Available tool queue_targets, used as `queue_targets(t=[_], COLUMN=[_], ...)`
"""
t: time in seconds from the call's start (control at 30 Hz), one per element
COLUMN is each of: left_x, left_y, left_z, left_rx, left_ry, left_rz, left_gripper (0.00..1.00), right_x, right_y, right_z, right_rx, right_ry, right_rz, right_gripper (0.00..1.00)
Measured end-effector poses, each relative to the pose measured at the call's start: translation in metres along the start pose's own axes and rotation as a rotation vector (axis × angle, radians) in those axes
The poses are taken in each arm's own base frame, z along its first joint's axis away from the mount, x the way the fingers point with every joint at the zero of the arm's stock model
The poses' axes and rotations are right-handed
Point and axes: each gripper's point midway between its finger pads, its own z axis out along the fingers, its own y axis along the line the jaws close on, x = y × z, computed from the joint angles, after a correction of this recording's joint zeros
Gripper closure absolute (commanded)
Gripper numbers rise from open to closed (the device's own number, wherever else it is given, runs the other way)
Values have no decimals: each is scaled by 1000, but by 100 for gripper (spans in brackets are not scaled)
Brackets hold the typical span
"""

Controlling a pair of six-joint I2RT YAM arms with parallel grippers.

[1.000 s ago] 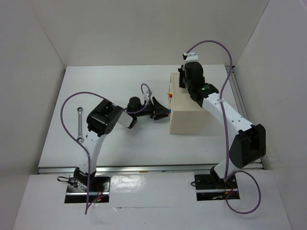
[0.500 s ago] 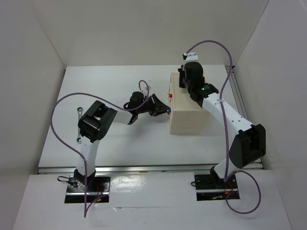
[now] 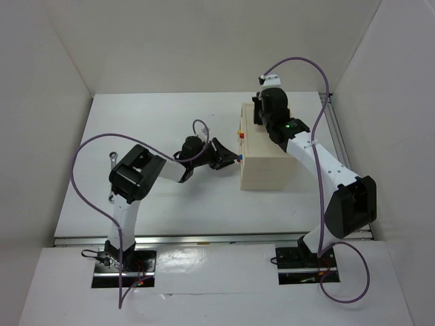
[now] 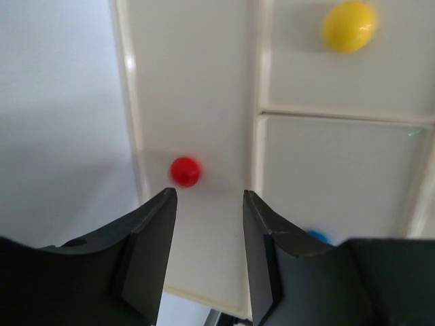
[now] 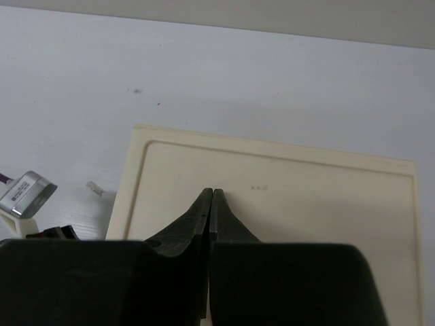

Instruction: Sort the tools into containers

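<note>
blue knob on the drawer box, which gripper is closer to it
Left. The left gripper is open right in front of the drawer fronts, with the blue knob just beside one finger. The right gripper is shut, up over the box top.

I count two white-and-black robot arms, the left arm (image 3: 136, 178) at 8 o'clock and the right arm (image 3: 319, 163) at 4 o'clock, each ending in two dark fingers (image 4: 146, 238). One beige rectangular wooden box (image 3: 268, 153) stands on the white bench (image 3: 170, 115) at 2 o'clock. Its face shows me three pale drawer fronts (image 4: 197, 81) and three small round knobs: one red knob (image 4: 185, 171), one yellow knob (image 4: 349, 26), one blue knob (image 4: 316, 236). I can make out one silver wrench (image 3: 110, 157), at 9 o'clock, partly hidden.
</note>
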Motion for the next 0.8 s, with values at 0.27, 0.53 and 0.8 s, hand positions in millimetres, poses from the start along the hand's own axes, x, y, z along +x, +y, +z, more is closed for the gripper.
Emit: queue_targets(t=[0.27, 0.53, 0.8], left_x=[23, 19, 16], left_y=[34, 23, 24], left_z=[-15, -4, 9], left_rx=[93, 163, 117], left_ry=[41, 45, 30], left_rz=[-178, -183, -163], left_gripper=[41, 40, 41], right_x=[1, 0, 0], right_y=[0, 1, 1], right_z=[1, 1, 1], right_rx=[0, 1, 1], right_ry=[1, 1, 1], right_rz=[-1, -1, -1], right_gripper=[100, 100, 100])
